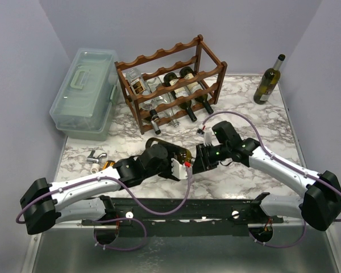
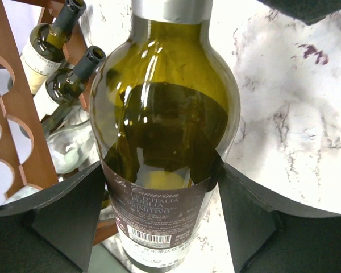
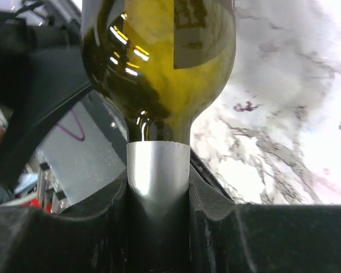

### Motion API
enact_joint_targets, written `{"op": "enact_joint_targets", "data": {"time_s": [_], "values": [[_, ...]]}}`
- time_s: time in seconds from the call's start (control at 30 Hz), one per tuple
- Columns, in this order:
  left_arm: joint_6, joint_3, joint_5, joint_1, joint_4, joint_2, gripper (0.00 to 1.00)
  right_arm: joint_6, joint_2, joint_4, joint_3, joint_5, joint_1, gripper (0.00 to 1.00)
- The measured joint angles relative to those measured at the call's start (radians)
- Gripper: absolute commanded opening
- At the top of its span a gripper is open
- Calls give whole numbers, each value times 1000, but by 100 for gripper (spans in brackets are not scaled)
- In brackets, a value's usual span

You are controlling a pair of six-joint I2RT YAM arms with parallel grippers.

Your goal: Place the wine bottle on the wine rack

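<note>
Way off to the left of the left fingers, a pale green plastic box is parked on the marble counter. A small silvery bit is lying closer in on that same side, and what it is can't be made out tbh.

The left fingers are wrapped round the fat body of the bottle, one on each side at the dark label. Both are opening, so it's being let go there. The bottle is olive-green with a silver foil neck. It's laid roughly level between the two sets of fingers, base toward the left ones and neck toward the right ones. It's lifted clear of the counter.

It's not on the rack yet. The rack is stood beyond both sets of fingers, apart from them. Racked bottles are already laid in its middle and lower tiers, necks pointed back toward the fingers.

The right fingers are pinched narrow on the foil neck, which is clamped tight between them just below the shoulder.

Well beyond the right fingers and off to their right, a spare bottle is stood upright by itself.
</note>
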Motion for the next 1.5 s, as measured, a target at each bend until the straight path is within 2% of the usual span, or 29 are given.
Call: {"op": "enact_joint_targets", "data": {"time_s": [0.23, 0.3, 0.43, 0.53, 0.7, 0.8, 0.83, 1.0, 1.1, 1.3, 1.5], "values": [[-240, 159, 187, -3, 10, -176, 94, 34, -4, -2, -27, 93, -21, 1], [-281, 218, 214, -3, 3, -197, 97, 42, -10, -1, -27, 94, -21, 1], [-338, 344, 212, 5, -30, -192, 99, 54, -23, -1, -28, 94, -21, 1], [-362, 421, 165, 13, -50, -172, 99, 66, -35, -1, -28, 95, -21, 0], [-461, 572, -33, 81, -49, -55, 99, 102, -63, 12, -34, 94, -21, 1], [-593, 645, -132, 225, -60, 29, 99, 141, -100, 57, -66, 94, -21, 1], [-651, 666, -156, 306, -72, 61, 99, 155, -112, 70, -76, 93, -21, 1], [-881, 682, -210, 565, -130, 133, 99, 221, -154, 140, -102, 91, -21, 0], [-975, 682, -209, 643, -147, 148, 98, 248, -182, 188, -112, 89, -21, 0], [-1050, 647, -182, 692, -112, 166, 94, 300, -249, 317, -163, 92, -21, 1], [-1059, 554, -109, 692, -63, 203, 82, 328, -267, 348, -165, 161, -21, 1]]}}
